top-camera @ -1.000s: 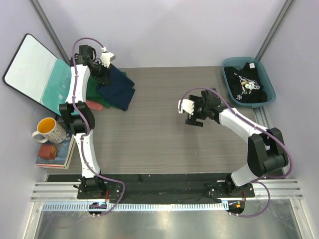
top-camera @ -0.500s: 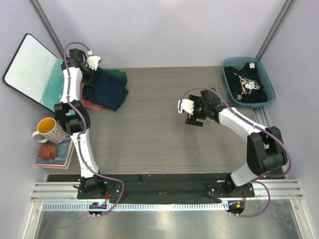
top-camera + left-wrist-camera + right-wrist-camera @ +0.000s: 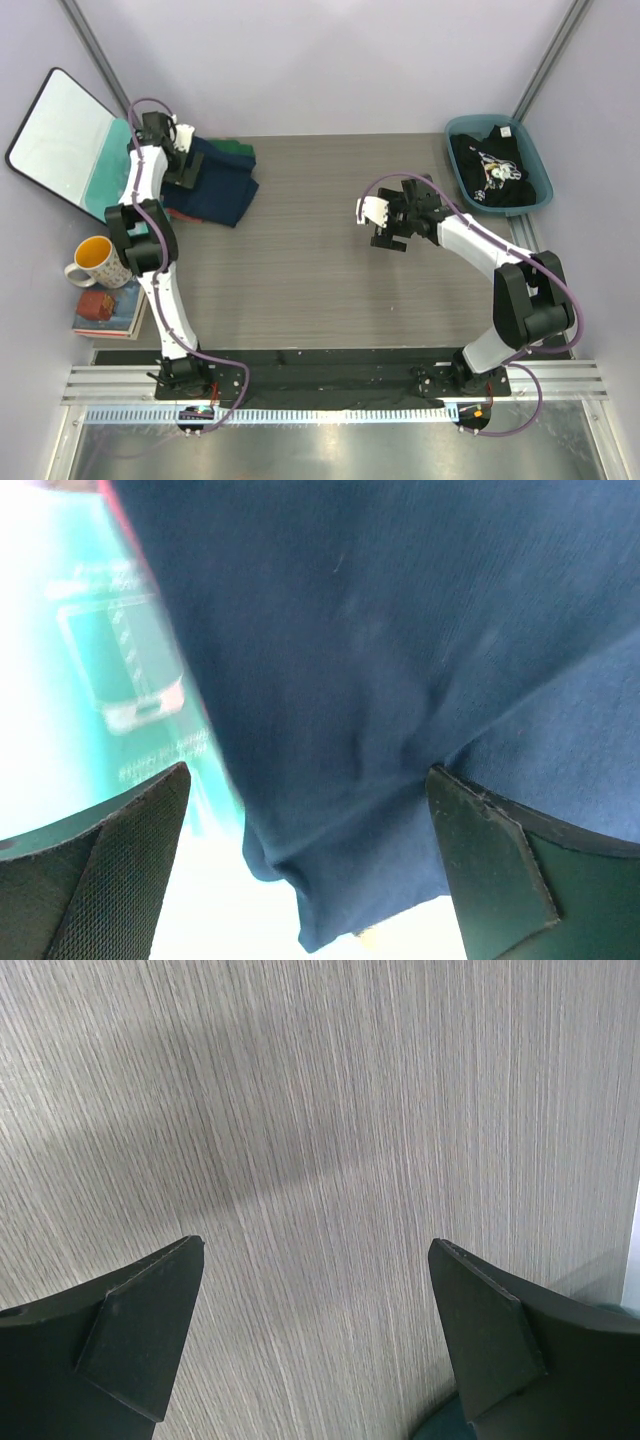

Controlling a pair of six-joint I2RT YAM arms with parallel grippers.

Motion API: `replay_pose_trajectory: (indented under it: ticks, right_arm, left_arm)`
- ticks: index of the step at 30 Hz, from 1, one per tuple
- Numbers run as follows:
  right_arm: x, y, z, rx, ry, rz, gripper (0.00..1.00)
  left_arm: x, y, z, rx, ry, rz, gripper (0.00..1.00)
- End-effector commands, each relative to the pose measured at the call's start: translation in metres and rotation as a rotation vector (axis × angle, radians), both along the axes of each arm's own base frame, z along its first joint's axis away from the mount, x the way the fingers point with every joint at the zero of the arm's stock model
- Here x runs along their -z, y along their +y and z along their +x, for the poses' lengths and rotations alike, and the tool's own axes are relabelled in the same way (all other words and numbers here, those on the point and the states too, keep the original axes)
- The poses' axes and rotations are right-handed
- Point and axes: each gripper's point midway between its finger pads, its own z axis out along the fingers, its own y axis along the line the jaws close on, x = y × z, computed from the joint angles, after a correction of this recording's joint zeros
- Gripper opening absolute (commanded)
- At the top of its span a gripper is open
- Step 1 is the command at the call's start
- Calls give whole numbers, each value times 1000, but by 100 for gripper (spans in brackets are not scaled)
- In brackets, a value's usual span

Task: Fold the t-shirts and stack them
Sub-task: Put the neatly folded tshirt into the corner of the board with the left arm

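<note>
L gripper (image 3: 305,780) wide over navy tee (image 3: 400,630), 10 o'clock stack — placing step, prob. done; R gripper (image 3: 315,1250) wide, empty; next likely calls for reach to black tee (image 3: 492,172) — 2 o'clock bin (image 3: 478,122).

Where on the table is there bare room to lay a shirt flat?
The table is bare across its centre and near edge, between the navy t-shirt and the right arm. Crowded: far-left corner, with left arm and teal board; the far-right bin holds the black t-shirt.
</note>
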Motion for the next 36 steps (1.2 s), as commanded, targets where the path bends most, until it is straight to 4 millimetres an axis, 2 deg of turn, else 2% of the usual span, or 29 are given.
replay_pose_trajectory:
  ticks: [1,2,4,5,8,9,10,12,13,14,16,17,18,19,20,21,22,23,24,25,26,27,28,30,31,32,33,36]
  right_arm:
    - [-20,3,14,9,-60,22,100]
    - [-21,3,13,8,-61,22,100]
    - [-22,3,14,6,-64,23,100]
    - [-22,4,13,3,-64,24,100]
    - [-24,4,13,1,-70,22,100]
    - [-25,4,13,2,-73,24,100]
    - [-25,3,13,2,-75,20,100]
    - [-29,3,14,15,-78,30,100]
    - [-31,3,14,25,-75,35,100]
    - [-32,3,13,55,-54,58,100]
    - [-36,4,12,97,-24,88,100]
    - [-36,6,9,165,25,141,100]
    - [-43,8,9,199,44,170,100]
    - [-45,8,8,242,76,196,100]
    - [-59,12,11,305,97,254,100]
    - [-58,10,6,352,145,266,100]
    - [-66,11,4,378,155,289,100]
    - [-72,11,2,406,160,318,100]
    - [-79,9,0,419,147,330,100]
    - [-90,6,-2,435,123,346,100]
    - [-95,2,-1,468,104,357,100]
    - [-99,-2,0,516,95,374,100]
    - [-103,-14,6,591,52,361,100]
    - [-112,-24,14,671,3,395,100]
    - [-118,-43,23,770,-65,394,100]
    - [-127,-49,28,802,-116,434,100]
    - [-132,-56,31,835,-146,451,100]
    - [-141,-77,37,945,-220,494,100]
  left_arm:
    - [-70,17,11,-106,-242,62,100]
    - [-87,13,12,-102,-286,51,100]
    - [-96,7,13,-95,-328,21,100]
    - [-119,5,16,-91,-398,15,100]
    - [-148,-5,23,-73,-517,-22,100]
    - [-167,-13,21,-46,-566,-41,100]
    - [-171,-17,20,-36,-583,-50,100]
    - [-190,-39,17,60,-619,-107,100]
    - [-189,-48,14,97,-609,-124,100]
    - [-191,-65,10,194,-601,-158,100]
    - [-179,-92,-10,276,-517,-238,100]
    - [-175,-115,-21,375,-481,-307,100]
    - [-166,-135,-41,404,-402,-368,100]
    - [-157,-145,-51,411,-358,-407,100]
    - [-149,-162,-59,407,-313,-413,100]
    - [-143,-169,-73,396,-273,-402,100]
    - [-141,-174,-77,381,-271,-380,100]
    - [-144,-188,-83,381,-285,-362,100]
    - [-123,-185,-93,310,-256,-359,100]
    - [-160,-184,-89,285,-417,-346,100]
    - [-163,-186,-92,251,-454,-347,100]
    - [-158,-174,-93,142,-468,-324,100]
    - [-160,-170,-95,95,-473,-312,100]
    - [-157,-164,-99,31,-455,-293,100]
    - [-154,-163,-102,23,-446,-289,100]
    - [-160,-164,-105,29,-472,-288,100]
    - [-155,-165,-108,32,-463,-289,100]
    - [-156,-172,-111,31,-463,-282,100]
